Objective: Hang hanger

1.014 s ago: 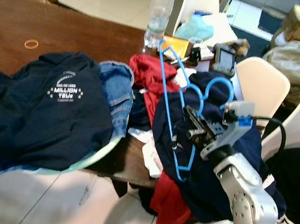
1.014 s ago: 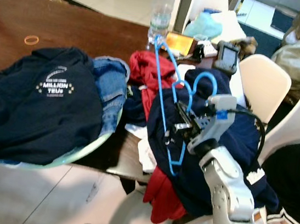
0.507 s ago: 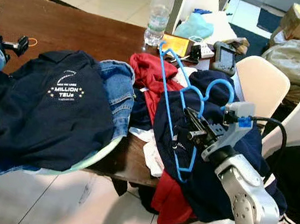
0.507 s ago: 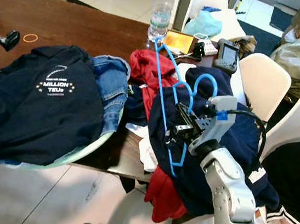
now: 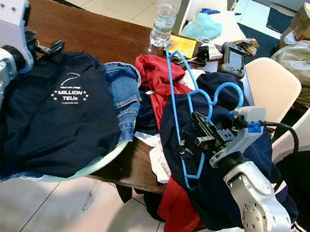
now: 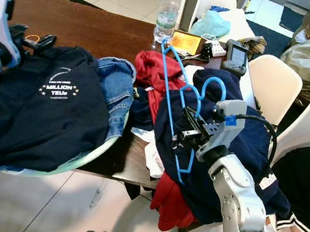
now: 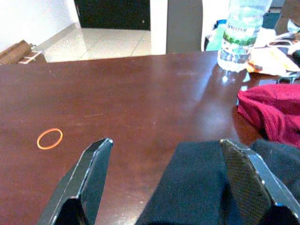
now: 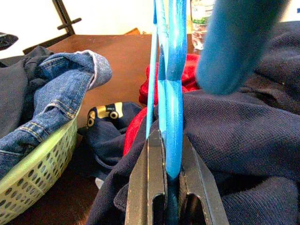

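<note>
1. Fingers of the right gripper pinch the blue hanger by its neck, holding it over the navy shirt at the table's right edge for carrying.
2. Left gripper hovers over the table's left edge with fingers spread, empty.

Left gripper spread wide over the brown table, above dark navy cloth; orange rubber band lies apart
</note>
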Controlling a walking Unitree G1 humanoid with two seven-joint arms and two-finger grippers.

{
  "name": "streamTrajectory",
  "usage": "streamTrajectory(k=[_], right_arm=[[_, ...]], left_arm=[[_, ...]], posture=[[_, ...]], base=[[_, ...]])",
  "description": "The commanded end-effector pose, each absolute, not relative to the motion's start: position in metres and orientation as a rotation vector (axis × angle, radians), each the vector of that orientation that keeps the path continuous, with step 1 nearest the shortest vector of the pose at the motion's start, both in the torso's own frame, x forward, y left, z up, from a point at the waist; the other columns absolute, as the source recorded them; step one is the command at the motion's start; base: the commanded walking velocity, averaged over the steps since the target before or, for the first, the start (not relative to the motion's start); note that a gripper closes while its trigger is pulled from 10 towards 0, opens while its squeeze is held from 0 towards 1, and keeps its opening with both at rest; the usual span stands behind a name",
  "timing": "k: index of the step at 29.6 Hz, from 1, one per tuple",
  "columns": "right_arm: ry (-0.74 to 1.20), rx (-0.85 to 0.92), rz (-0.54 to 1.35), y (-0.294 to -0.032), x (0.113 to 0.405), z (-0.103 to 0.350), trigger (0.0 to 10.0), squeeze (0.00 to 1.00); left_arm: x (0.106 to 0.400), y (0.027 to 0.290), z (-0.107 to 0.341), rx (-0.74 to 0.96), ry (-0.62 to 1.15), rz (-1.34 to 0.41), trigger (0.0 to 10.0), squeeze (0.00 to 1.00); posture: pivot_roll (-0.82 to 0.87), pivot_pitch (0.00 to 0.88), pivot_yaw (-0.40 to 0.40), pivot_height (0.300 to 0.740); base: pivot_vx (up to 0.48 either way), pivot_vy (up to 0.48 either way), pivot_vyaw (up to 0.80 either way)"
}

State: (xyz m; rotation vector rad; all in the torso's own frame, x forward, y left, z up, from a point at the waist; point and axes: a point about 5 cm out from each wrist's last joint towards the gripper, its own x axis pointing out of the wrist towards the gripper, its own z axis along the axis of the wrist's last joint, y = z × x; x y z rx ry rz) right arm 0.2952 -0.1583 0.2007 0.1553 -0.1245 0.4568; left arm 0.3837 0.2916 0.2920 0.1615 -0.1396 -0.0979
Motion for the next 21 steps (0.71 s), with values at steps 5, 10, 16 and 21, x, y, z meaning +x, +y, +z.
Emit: streamTrajectory(k=[5,10,16,21], right_arm=[[-0.09,0.13,0.427,-0.163,0.293,0.195,10.0,0.0],[-0.089,0.124,0.42,-0.166,0.293,0.196,10.0,0.0],[-0.09,0.122,0.414,-0.167,0.293,0.196,10.0,0.0],[-0.091,0.123,0.413,-0.167,0.294,0.197,10.0,0.0]], left_arm=[[0.388,0.285,0.275,0.173,-0.074,-0.132,10.0,0.0],[0.389,0.28,0.256,0.177,0.01,-0.148,10.0,0.0],[0.39,0.277,0.245,0.16,0.062,-0.159,10.0,0.0],[0.39,0.277,0.243,0.152,0.071,-0.176,9.8,0.0]], posture=[[0.04,0.192,-0.049,0.74],[0.04,0.193,-0.05,0.74],[0.04,0.192,-0.051,0.74],[0.04,0.192,-0.051,0.74]], base=[[0.0,0.0,0.0],[0.0,0.0,0.0],[0.0,0.0,0.0],[0.0,0.0,0.0]])
